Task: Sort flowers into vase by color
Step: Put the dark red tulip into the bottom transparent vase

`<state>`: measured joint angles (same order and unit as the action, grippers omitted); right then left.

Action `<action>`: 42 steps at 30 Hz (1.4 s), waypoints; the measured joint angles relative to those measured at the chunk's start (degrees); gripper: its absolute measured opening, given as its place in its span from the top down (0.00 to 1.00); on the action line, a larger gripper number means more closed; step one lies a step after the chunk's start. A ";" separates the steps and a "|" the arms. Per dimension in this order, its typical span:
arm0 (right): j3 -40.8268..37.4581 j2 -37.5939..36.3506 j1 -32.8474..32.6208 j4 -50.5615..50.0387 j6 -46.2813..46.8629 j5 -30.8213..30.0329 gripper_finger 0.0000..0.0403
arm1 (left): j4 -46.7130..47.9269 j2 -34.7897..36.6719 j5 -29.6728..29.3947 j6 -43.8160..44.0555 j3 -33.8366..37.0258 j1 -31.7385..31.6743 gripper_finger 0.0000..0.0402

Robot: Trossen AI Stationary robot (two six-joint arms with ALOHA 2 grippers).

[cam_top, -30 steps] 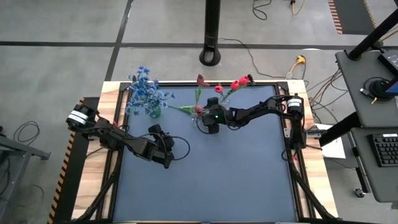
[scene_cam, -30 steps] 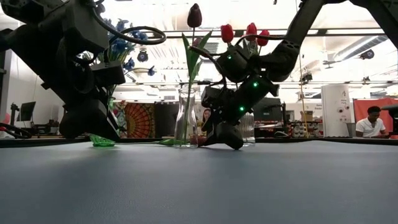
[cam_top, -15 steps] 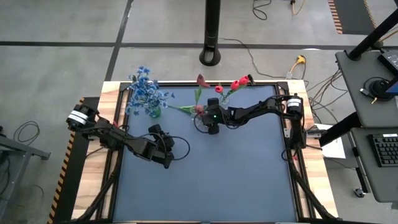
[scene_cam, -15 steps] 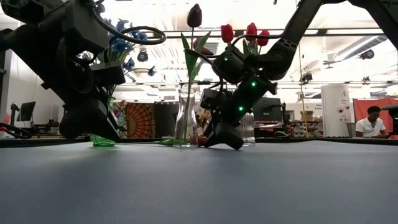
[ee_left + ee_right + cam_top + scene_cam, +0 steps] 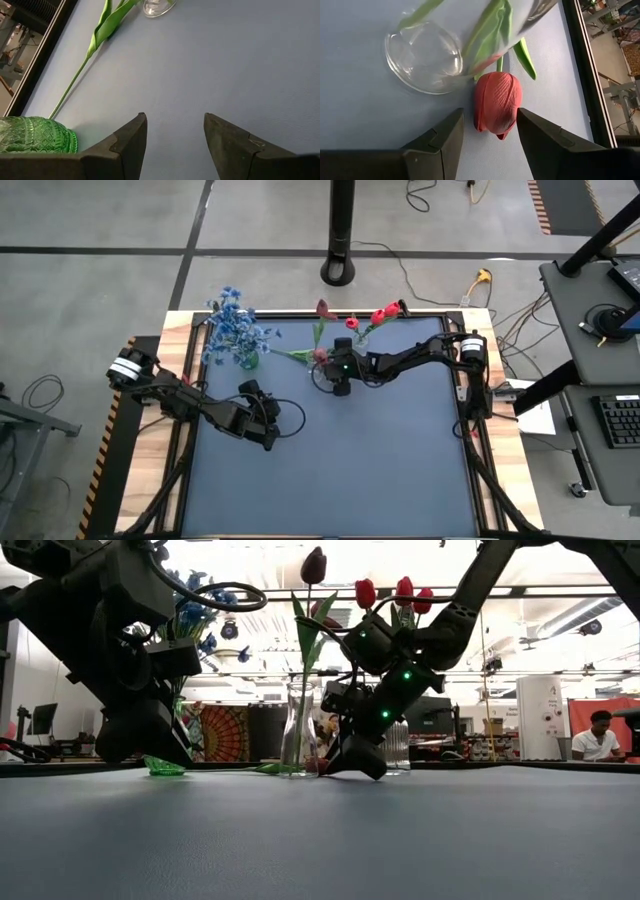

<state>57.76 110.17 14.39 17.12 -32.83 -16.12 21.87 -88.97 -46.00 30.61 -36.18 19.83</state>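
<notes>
Closing on a red bud (image 5: 497, 102): right gripper (image 5: 489, 114) low at the table (image 5: 370, 125), fingers drawn in from the wider stance of a second ago and now half shut around that bud. One finger is touching its side, with a thin strip of table showing before the other. Not yet a firm hold, by the look of it, and no lift.

Meaning for the task: probably the start of picking up this loose red flower, to go with the other red flowers (image 5: 385, 313) standing just beyond the gripper. Blue flowers (image 5: 235, 330) already upright, far off to the side, near the other arm.

Just ahead of the fingertips, almost touching the bud, stands a clear vase (image 5: 425, 60) with a green leaf (image 5: 526, 59) beside it.

Hard to make out: the stem of the bud, bent by the glass, so impossible to say if it lies under or only behind the vase. Bud itself mostly hidden by the gripper in the low view.

Left gripper (image 5: 175, 120) waiting well apart, fingers moderately spread on nothing, a green vase (image 5: 35, 134) just beside one finger and a long stem (image 5: 100, 35) ahead of it.
</notes>
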 joint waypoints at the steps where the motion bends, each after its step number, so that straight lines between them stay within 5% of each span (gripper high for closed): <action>1: 0.01 -0.02 0.02 0.11 0.00 -0.04 0.57 | 0.00 0.00 0.02 0.00 0.00 0.00 0.55; 42: 0.09 -0.11 0.26 -0.61 0.93 1.11 0.85 | -0.02 0.00 0.00 -0.02 0.00 -0.01 0.55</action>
<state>57.84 110.06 14.66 16.51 -31.90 -15.00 21.85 -88.97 -45.99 30.59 -36.18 19.82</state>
